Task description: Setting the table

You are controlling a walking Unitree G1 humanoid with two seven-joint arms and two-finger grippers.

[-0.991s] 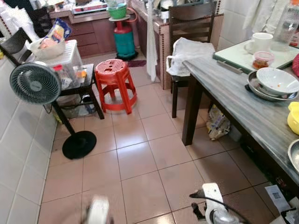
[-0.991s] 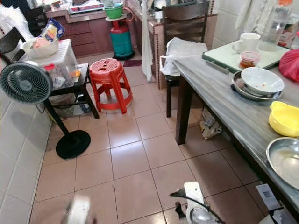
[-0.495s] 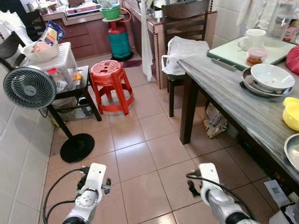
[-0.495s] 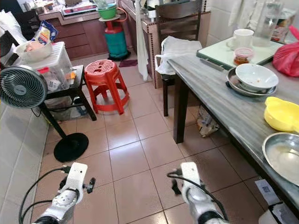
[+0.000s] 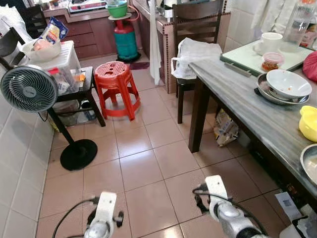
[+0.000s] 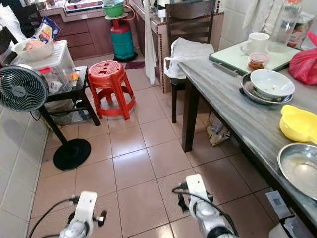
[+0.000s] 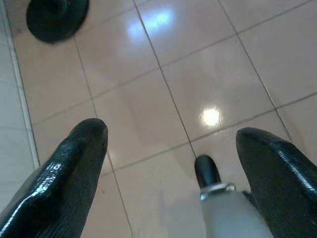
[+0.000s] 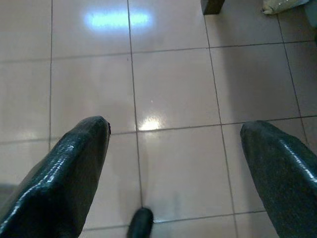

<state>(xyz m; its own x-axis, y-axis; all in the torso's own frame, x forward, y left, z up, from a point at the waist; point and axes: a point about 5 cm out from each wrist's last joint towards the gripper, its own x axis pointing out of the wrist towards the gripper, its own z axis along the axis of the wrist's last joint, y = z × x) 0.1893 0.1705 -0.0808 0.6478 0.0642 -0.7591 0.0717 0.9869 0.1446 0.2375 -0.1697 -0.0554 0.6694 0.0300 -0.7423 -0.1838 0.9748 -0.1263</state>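
Observation:
A grey wood-grain table [image 5: 237, 94] runs along the right. On it a white bowl [image 5: 289, 83] rests in a steel plate. Nearer me are a yellow bowl [image 5: 310, 123] and a steel dish [image 6: 301, 168]. At the far end a white mug [image 5: 270, 42] and a small red-lidded tub [image 5: 272, 61] stand on a pale green board [image 5: 250, 58]. Both arms hang low over the tiled floor, left arm [image 5: 103, 218] and right arm [image 5: 219, 201]. The left gripper [image 7: 171, 134] and the right gripper [image 8: 176, 126] are open, holding nothing, with floor tiles beyond them.
A standing fan [image 5: 28, 89] is at the left wall. A red stool [image 5: 115, 82] stands beside a black side table [image 5: 84, 89] carrying a plastic box. A dark chair with a white bag [image 5: 195, 49] sits at the table's far end. A red bag [image 6: 303, 64] lies on the table.
Both arms rose into view from the bottom edge, then sank a little. The camera shifted slightly. Nothing on the table moved.

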